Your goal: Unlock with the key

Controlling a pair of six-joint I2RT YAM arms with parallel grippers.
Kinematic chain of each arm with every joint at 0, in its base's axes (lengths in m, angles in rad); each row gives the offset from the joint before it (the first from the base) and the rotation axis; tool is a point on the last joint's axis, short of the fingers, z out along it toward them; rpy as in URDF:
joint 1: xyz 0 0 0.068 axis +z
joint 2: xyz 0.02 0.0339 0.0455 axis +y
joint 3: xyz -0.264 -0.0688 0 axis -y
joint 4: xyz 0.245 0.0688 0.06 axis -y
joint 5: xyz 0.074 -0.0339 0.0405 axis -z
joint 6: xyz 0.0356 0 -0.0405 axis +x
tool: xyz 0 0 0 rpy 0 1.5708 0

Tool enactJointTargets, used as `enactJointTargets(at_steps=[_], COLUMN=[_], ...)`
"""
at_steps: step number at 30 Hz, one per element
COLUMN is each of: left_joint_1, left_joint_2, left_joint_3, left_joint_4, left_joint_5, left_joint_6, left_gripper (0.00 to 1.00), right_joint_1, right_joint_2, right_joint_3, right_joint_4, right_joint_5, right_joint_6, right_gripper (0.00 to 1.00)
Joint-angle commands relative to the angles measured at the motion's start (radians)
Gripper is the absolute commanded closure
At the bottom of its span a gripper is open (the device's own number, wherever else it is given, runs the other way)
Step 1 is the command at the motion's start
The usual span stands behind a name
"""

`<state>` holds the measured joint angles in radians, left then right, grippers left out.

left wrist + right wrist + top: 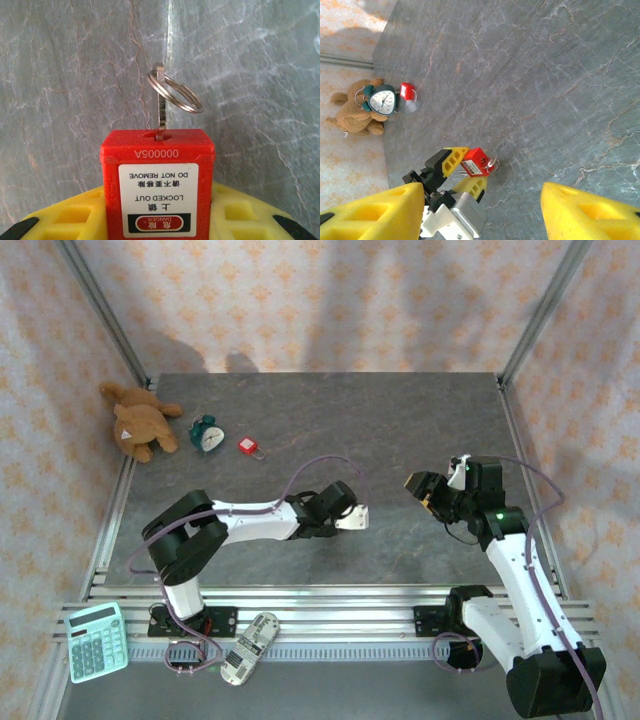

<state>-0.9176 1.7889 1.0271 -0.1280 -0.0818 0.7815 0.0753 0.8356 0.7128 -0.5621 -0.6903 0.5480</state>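
Your left gripper [157, 220] is partly closed, its yellow fingers [65, 220] clamped on either side of the red padlock [157, 185], which it holds above the table [260, 75]. In the left wrist view the padlock's label reads upside down, and its keyhole end points away from the gripper. You can see the key [160, 107] standing in that keyhole, upright, with a wire ring [180, 95] hanging through its bow; nothing is touching the key or the ring. The shackle end is hidden between the fingers. Your right gripper [425, 488] has its jaws well apart with nothing between them, and it hangs across a gap from the left one, pointed toward the padlock but apart from it. From the right wrist you look down on the held padlock [476, 162] between your own two yellow fingertips [590, 210].
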Motion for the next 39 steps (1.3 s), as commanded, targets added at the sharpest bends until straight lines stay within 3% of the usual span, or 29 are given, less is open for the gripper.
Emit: enactJointTargets(at_steps=[1,16,32,39], left_joint_1=[0.022,0.095,0.116,0.141], left_joint_2=[0.039,0.210,0.256,0.201], left_joint_3=[0.055,0.151,0.284,0.342], left_joint_4=[-0.049,-0.064,-0.175,-0.240], left_joint_5=[0.016,-0.005,-0.006,0.040], left_joint_6=[0.029,0.056,0.038,0.009], left_gripper=[0.62,0.59,0.31,0.27], right_joint_1=[-0.008,-0.017,-0.022,-0.022], right_joint_2=[-0.010,-0.025,0.011,-0.006], right_joint_3=[-0.012,0.005,0.087,0.092], right_joint_4=[-0.007,-0.042,-0.079,-0.084], right_joint_5=[0.028,0.053,0.056,0.047], right_joint_6=[-0.014,-0.049,-0.103,-0.101], right_gripper=[0.38,0.38,0.37,0.37])
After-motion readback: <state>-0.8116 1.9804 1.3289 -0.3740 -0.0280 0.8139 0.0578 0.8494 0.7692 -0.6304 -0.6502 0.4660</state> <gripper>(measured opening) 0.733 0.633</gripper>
